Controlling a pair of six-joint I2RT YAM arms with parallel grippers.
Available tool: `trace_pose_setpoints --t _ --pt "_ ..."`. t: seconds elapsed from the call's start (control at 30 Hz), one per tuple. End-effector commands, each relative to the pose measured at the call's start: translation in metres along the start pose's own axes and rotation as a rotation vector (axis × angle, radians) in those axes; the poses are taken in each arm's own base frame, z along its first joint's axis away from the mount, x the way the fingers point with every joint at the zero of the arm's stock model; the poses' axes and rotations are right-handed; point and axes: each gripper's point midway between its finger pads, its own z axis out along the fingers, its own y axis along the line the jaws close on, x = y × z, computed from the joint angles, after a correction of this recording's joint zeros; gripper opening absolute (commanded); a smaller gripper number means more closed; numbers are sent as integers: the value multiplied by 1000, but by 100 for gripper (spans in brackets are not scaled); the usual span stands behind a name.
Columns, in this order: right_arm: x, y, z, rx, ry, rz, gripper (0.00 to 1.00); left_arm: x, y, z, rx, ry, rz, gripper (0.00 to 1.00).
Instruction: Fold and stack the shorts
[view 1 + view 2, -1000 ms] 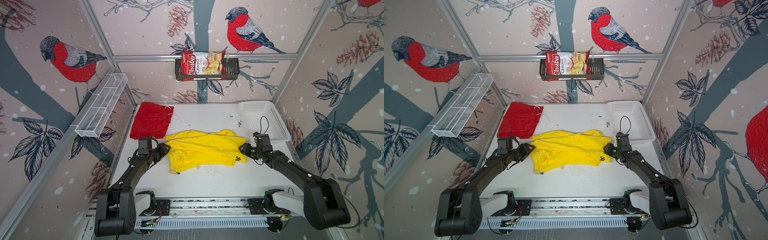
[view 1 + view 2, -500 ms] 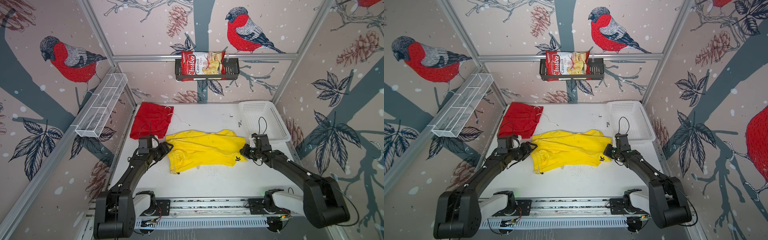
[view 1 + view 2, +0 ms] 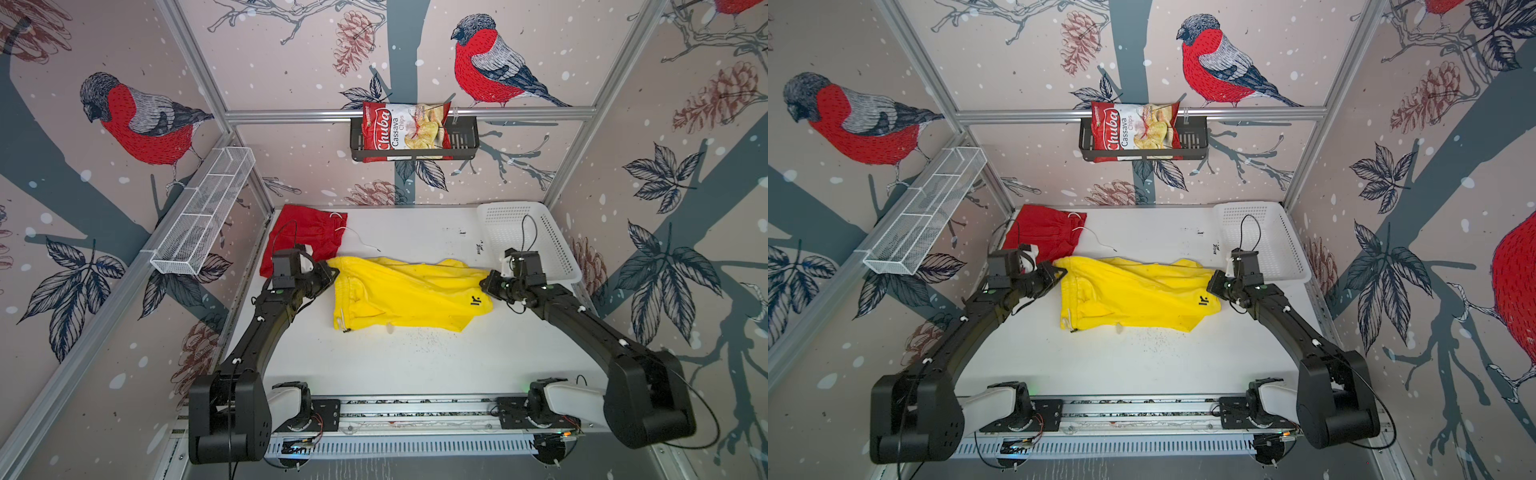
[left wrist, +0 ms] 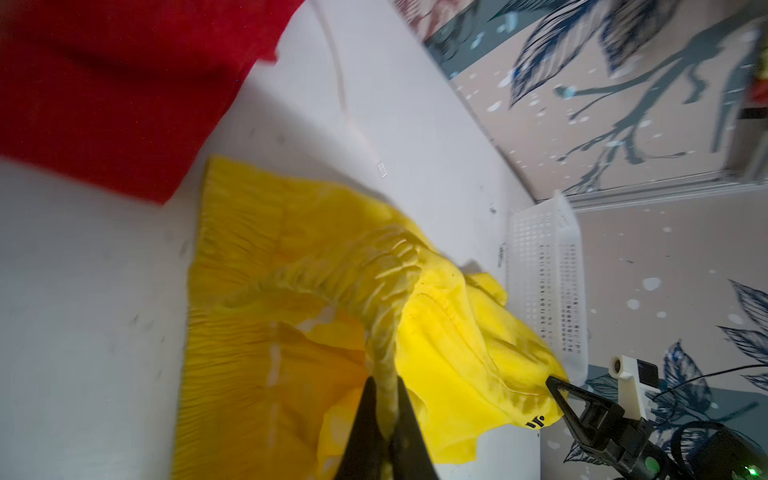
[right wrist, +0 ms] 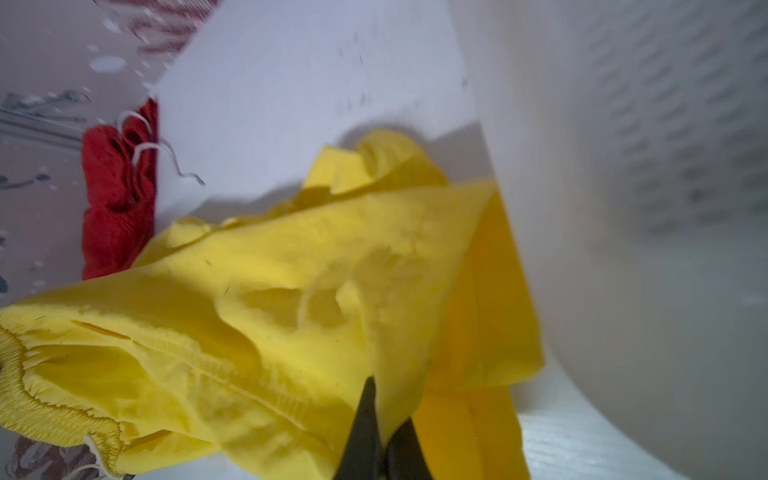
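We log a robot lab cell: aluminium frame (image 3: 291, 114), bird-print wall panels (image 3: 291, 54), two arms (image 3: 266, 328) on a rail (image 3: 415, 409).

The yellow shorts (image 3: 407, 297) lie rumpled across the middle of the table (image 3: 415, 365). The gathered elastic waistband is at the left, the legs at the right, and a small black mark (image 3: 476, 301) sits near the right hem. The shorts are raised at two held points, with the cloth sagging between them, while the front rests flat. The red shorts (image 3: 305, 237) lie in the far left corner, seemingly folded, just beside the yellow pair and not touching it.
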Motion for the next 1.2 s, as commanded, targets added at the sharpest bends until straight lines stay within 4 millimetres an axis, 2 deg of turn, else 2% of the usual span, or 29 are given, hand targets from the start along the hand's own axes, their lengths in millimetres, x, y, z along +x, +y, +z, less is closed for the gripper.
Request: trace_pose_setpoints --t 0.0,0.1,0.17,0.33,0.43,0.53,0.67,0.77,0.83,0.9,1.0,1.17 --pt "-42 6 -32 26 -114 -42 1 -34 -52 -21 114 -84 77 0" --pt "-87 14 -75 27 -259 -48 1 -54 -91 -44 191 -149 124 0" --pt "-113 18 -107 27 -369 -45 1 -73 -121 -67 240 -214 172 0" --pt "-160 39 -190 -11 -619 -47 1 -96 -167 -109 319 -312 224 0" --pt "-174 62 -237 -57 -736 -83 1 -98 -194 -127 397 -319 239 0" --pt "-183 80 -280 -73 -847 -103 2 -90 -219 -144 514 -301 220 0" --pt "-193 95 -336 -58 -1005 -98 2 -75 -250 -177 596 -341 251 0" --pt "-203 102 -364 -41 -1093 -97 3 -70 -259 -197 614 -398 278 0" --pt "-211 103 -365 -37 -1099 -88 4 -71 -255 -199 583 -425 292 0" --pt "-219 100 -351 -42 -1071 -68 3 -72 -243 -186 539 -421 292 0" --pt "-227 88 -302 -66 -969 -30 2 -71 -213 -146 490 -371 251 0" --pt "-219 55 -198 -73 -762 31 0 -66 -155 -62 417 -247 150 0"
